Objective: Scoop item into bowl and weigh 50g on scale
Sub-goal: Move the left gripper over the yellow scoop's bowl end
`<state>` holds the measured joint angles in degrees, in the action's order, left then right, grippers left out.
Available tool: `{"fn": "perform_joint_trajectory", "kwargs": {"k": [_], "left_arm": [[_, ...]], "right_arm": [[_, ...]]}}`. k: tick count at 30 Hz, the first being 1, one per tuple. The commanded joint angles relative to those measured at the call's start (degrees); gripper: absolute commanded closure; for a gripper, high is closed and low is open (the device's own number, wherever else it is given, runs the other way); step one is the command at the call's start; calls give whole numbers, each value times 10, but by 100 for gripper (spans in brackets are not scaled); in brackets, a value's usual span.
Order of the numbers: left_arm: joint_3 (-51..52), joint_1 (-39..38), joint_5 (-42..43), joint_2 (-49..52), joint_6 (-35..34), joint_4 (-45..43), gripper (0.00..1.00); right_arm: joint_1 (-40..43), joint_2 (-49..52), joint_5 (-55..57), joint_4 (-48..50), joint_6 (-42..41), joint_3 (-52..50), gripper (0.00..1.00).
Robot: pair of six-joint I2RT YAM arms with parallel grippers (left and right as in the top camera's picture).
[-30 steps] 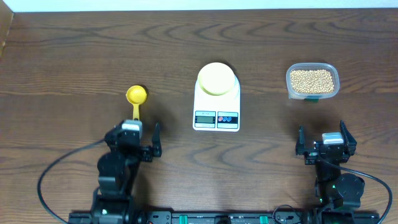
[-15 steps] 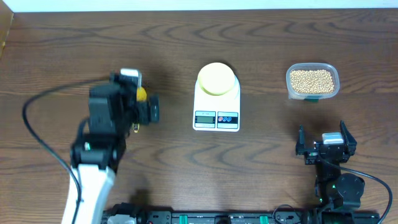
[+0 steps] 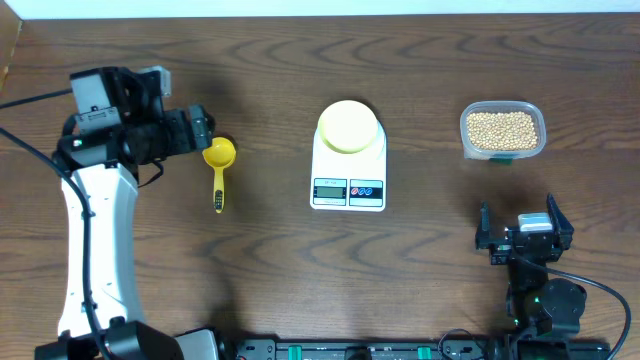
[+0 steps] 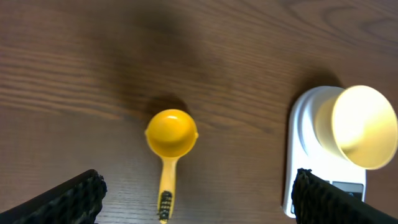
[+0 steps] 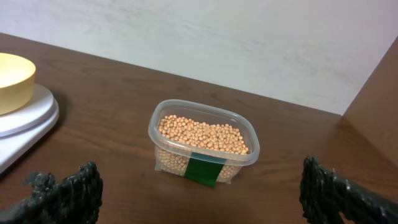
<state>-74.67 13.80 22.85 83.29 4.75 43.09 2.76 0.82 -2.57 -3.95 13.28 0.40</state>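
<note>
The brown wooden table [image 3: 300, 270] carries the white scale [image 3: 348, 190] at centre, with the bowl [image 3: 349, 127] on its platform. The beans [image 3: 502, 128] fill a clear tub [image 3: 466, 142] at right. Left gripper [image 3: 197, 128]: spread wide, empty, just beside the yellow scoop [image 3: 219, 158]. Right gripper [image 3: 520, 222]: spread wide, empty, on the near side of the tub.

Bright, even light, soft shadows, the bowl [image 4: 364, 127] overexposed, edges sharp.

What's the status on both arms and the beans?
Left gripper jaws open near yellow scoop, holding nothing. Right gripper jaws open, empty. Beans in tub; bowl on scale looks empty. Nothing in the way.
</note>
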Motion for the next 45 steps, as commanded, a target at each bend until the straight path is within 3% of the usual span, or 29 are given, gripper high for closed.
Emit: {"fn": "perform_joint_trajectory", "kwargs": {"k": [1, 15, 29, 36, 39, 45], "left_arm": [[-9, 21, 21, 8, 7, -10, 3], [-9, 23, 13, 157, 142, -51, 1], [-8, 21, -15, 271, 143, -91, 9], [-8, 21, -14, 307, 143, -113, 16], [-8, 20, -14, 318, 143, -123, 25], [-5, 17, -7, 325, 130, -134, 26]], "right_arm": [[-1, -4, 1, -2, 5, -1, 1], [-1, -4, 1, -2, 5, -1, 1], [-1, -4, 1, -2, 5, -1, 1], [-1, -4, 1, -2, 5, -1, 1], [-1, -4, 1, -2, 5, -1, 1], [-1, -4, 1, -2, 5, -1, 1]]}}
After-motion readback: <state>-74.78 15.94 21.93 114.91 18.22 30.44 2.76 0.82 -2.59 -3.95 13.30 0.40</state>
